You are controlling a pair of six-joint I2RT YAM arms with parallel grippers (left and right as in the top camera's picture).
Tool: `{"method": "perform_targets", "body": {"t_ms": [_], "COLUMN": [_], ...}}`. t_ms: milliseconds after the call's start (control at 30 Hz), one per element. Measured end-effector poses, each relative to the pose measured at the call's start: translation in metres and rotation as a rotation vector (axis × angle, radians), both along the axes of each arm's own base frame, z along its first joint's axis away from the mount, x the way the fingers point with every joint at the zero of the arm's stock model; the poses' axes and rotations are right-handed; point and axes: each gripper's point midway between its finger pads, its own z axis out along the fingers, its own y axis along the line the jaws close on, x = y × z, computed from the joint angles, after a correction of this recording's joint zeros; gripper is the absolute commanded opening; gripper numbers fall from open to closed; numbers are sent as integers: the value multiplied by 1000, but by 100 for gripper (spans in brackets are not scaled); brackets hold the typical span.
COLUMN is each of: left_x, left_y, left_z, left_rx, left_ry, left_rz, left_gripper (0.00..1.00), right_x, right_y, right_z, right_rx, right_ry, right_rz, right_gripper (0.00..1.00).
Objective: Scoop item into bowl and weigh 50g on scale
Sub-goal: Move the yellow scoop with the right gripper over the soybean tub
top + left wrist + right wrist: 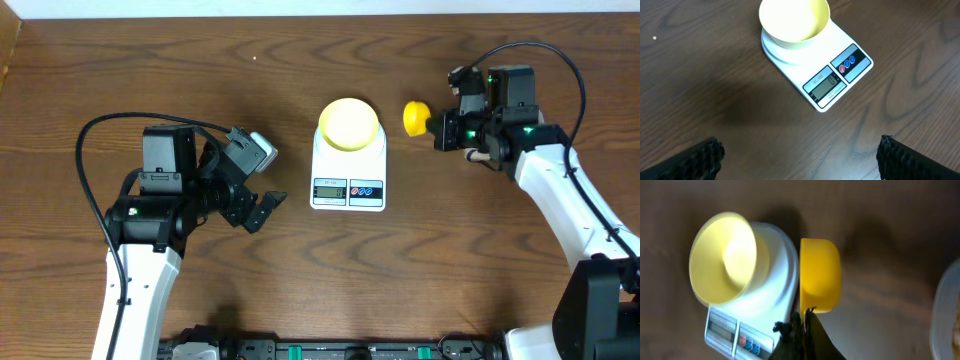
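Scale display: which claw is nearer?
Left. The left claw, open, is just left of the display; the right claw, gripping the yellow scoop, is past the scale's far corner.

- Your left arm (135,300) has a smooth white lower link topped by boxy black joint housings.
- A thin black cable (80,160) loops out from its side.
- Your left gripper (262,182) carries a pale grey block next to black parts. In the wrist view its fingers (702,159) are black with a knobbly, textured face.
- Your right arm (556,195) matches it, with a white link and black housings, and small green lights (492,77) glow on it.
- A second black cable (545,45) arcs above it.
- Your right gripper (437,128) is black, and its slim fingertips (796,340) look dark.
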Motion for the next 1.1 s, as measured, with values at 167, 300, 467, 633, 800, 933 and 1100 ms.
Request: {"method": "perform_targets", "body": {"t_ms": [167, 300, 467, 633, 800, 933, 1100], "left_x": [0, 0, 0, 0, 0, 0, 0], "left_y": [0, 0, 0, 0, 0, 0, 0], "left_z": [0, 0, 0, 0, 0, 0, 0], "left_rx": [1, 0, 0, 0, 0, 0, -2], "left_ry": [-1, 0, -1, -1, -1, -1, -1], "left_rz": [-1, -1, -1, -1, -1, -1, -2], "left_gripper": [99, 100, 99, 99, 99, 100, 99], "right_x": [-13, -11, -7, -4, -1, -3, 0], "right_y": [-6, -13, -24, -32, -39, -52, -66], "right_z": [18, 47, 68, 68, 67, 63, 69], "right_rx": [-34, -47, -72, -105, -134, -124, -81], "right_ry": [82, 73, 51, 44, 39, 87, 121], "right_rz": [24, 28, 12, -8, -39, -118, -233], "right_gripper": [1, 1, 1, 1, 1, 1, 1]}}
